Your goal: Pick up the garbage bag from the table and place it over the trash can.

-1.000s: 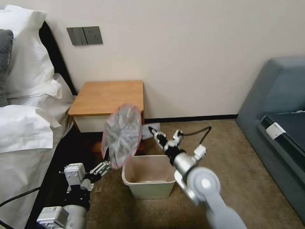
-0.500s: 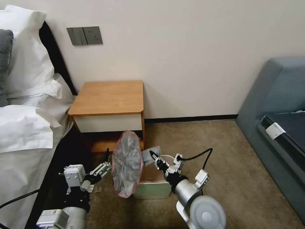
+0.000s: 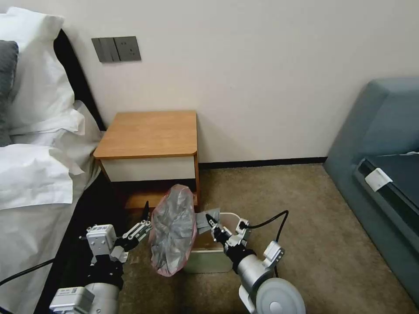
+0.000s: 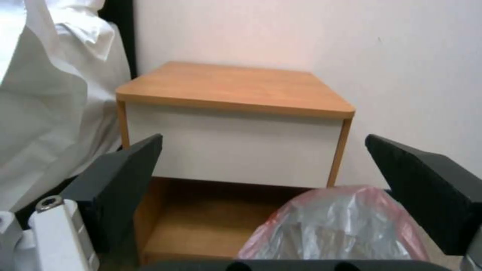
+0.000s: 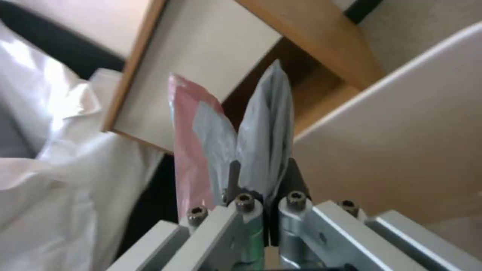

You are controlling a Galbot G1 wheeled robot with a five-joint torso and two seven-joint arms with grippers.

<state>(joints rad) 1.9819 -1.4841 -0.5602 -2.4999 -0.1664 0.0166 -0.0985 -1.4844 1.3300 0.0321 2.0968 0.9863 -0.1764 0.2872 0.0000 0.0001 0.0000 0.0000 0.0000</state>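
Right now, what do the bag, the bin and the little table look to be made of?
Bag: thin, crinkly silvery-grey plastic film with a pink edge, slightly see-through. Bin: smooth, cream-coloured moulded plastic, probably. Table: matte orange-brown wood-look top, maybe veneer, with a white front.

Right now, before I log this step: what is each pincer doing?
Left pincer: open, holding nothing, beside the garbage bag.
Right pincer: closed on a fold of the garbage bag, at the trash can.
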